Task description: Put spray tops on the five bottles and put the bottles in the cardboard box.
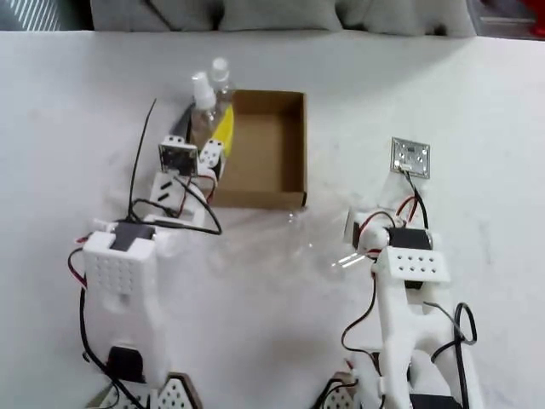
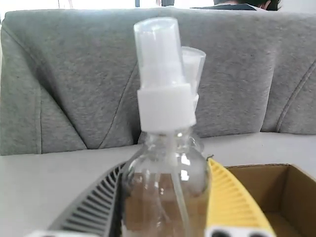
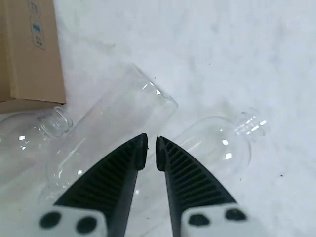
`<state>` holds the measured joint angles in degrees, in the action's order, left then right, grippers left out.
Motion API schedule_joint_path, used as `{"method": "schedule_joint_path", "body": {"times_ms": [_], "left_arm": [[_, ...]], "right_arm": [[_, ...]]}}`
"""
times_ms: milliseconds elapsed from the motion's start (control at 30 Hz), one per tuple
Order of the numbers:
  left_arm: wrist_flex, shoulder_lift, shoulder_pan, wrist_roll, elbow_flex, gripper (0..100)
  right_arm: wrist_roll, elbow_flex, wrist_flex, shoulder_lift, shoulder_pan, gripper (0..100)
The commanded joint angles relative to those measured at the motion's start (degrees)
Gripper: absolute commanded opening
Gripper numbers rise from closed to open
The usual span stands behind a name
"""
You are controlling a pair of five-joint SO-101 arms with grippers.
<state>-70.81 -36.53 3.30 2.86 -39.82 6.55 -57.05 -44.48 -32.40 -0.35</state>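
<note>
My left gripper (image 2: 165,219) is shut on a clear bottle (image 2: 165,182) that carries a white spray top (image 2: 163,84); its grey and yellow fingers (image 2: 232,202) clamp the bottle's body. In the high view this bottle (image 1: 203,106) stands upright at the left wall of the open cardboard box (image 1: 294,145). A second capped bottle (image 1: 220,72) stands just behind it. My right gripper (image 3: 150,152) is shut, with nothing in it, just above three capless clear bottles lying on the table: one (image 3: 113,128) left of the tips, one (image 3: 219,143) right of them, one (image 3: 22,140) by the box corner (image 3: 29,54).
The box's inside (image 1: 264,141) holds nothing I can see. The lying bottles (image 1: 311,239) are faint shapes between the box's near wall and the right arm (image 1: 409,260). A grey sofa (image 2: 74,89) runs behind the table's far edge. Bare white table lies right of the box.
</note>
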Motion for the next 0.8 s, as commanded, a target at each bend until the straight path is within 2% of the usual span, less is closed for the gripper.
{"method": "schedule_joint_path", "body": {"times_ms": [0, 367, 533, 767], "left_arm": [[2.1, 0.4, -0.2, -0.1, 2.7, 14], [2.3, 0.6, -0.2, -0.1, 2.6, 15], [2.5, 0.6, -0.2, 2.2, 2.5, 24], [2.2, 1.1, -0.5, 3.6, 2.3, 24]], "right_arm": [[0.0, 0.4, 0.9, -1.2, 0.1, 2.1], [0.0, 0.4, 0.9, -1.2, 0.1, 2.1], [0.0, 0.4, 0.9, -1.2, 0.1, 2.1], [0.0, 0.4, 0.9, -1.2, 0.1, 2.1]]}}
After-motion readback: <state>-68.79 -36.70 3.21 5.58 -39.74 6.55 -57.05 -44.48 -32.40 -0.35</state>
